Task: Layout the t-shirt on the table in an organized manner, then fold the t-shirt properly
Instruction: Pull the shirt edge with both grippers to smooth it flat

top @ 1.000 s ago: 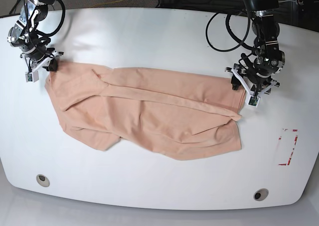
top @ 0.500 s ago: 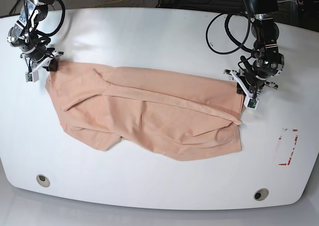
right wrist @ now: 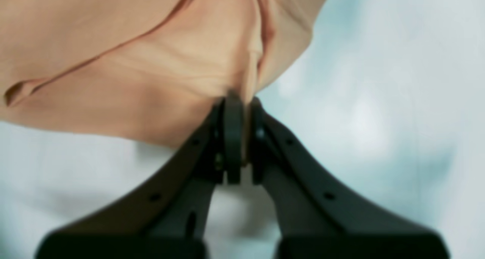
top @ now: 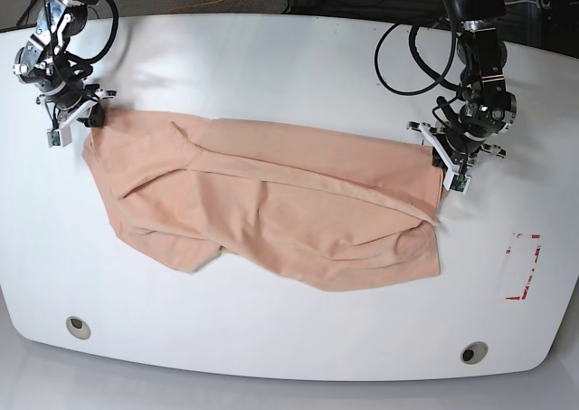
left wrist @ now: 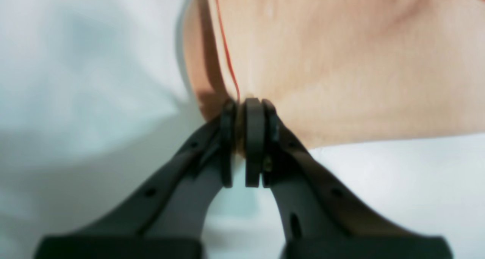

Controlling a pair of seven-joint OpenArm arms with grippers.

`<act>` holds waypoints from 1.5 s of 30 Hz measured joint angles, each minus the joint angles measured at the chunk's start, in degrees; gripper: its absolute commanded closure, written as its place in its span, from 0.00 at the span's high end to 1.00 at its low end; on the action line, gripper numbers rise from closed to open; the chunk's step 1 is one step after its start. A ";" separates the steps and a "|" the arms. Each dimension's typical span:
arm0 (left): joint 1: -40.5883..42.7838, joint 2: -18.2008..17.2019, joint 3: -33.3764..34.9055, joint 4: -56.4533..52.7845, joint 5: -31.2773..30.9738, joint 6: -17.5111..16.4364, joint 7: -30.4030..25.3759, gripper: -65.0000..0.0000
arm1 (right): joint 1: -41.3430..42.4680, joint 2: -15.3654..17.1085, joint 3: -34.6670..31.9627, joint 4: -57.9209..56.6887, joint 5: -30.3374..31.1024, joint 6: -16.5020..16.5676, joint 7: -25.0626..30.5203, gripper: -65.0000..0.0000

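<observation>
Fabric corner now being pinched: left hand point(top: 450, 163) closing fully onto t-shirt point(top: 271, 202) at 3 o'clock, right hand point(top: 80, 119) gripping its 9 o'clock corner; shirt lying crumpled mid-worktop point(top: 271, 57), ready for stretching flat.

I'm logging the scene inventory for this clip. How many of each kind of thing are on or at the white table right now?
t-shirt: 1
grommet holes: 2
red rectangle mark: 1
grippers, left gripper and right gripper, jaws shut on the shirt: 2
table: 1
Total: 7
</observation>
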 measured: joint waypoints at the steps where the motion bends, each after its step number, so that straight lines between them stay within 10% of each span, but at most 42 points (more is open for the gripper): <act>1: 0.76 -0.26 0.00 0.76 -0.09 -0.24 0.28 0.04 | -0.83 0.00 0.00 1.05 0.02 0.02 0.00 0.00; 32: 24.50 -4.83 -5.75 16.33 -0.76 -0.48 1.14 0.04 | -21.27 -3.54 2.75 18.38 0.42 0.83 -6.38 0.00; 45: 27.32 -4.79 -10.25 16.61 -1.18 -8.96 0.26 0.04 | -25.18 -3.41 2.75 20.20 0.31 0.83 -5.95 0.00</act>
